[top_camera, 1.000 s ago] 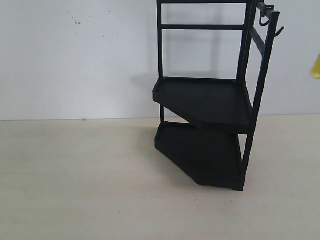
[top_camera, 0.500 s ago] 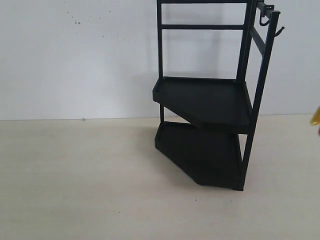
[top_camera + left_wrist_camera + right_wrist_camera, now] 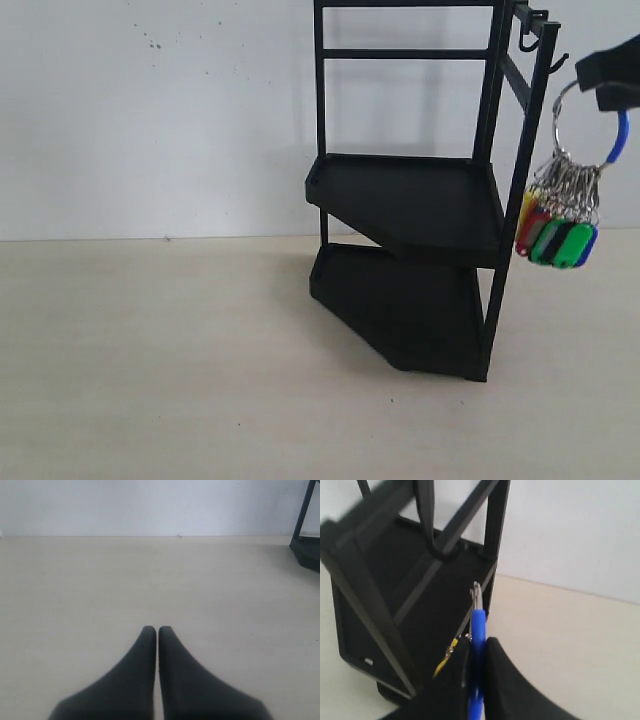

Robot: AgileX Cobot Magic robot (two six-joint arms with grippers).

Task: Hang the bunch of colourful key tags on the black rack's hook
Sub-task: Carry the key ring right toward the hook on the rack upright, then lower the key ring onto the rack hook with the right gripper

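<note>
Right fingers (image 3: 500, 680) pinch the blue loop (image 3: 622, 135) of the glossy key tag bunch (image 3: 557, 238); left fingers (image 3: 142, 670) pressed together.

The left fingers (image 3: 142, 675) are smooth matte black, broad at the base and tapering to rounded tips (the right fingers (image 3: 506, 682) look the same, though blurred close up).
</note>
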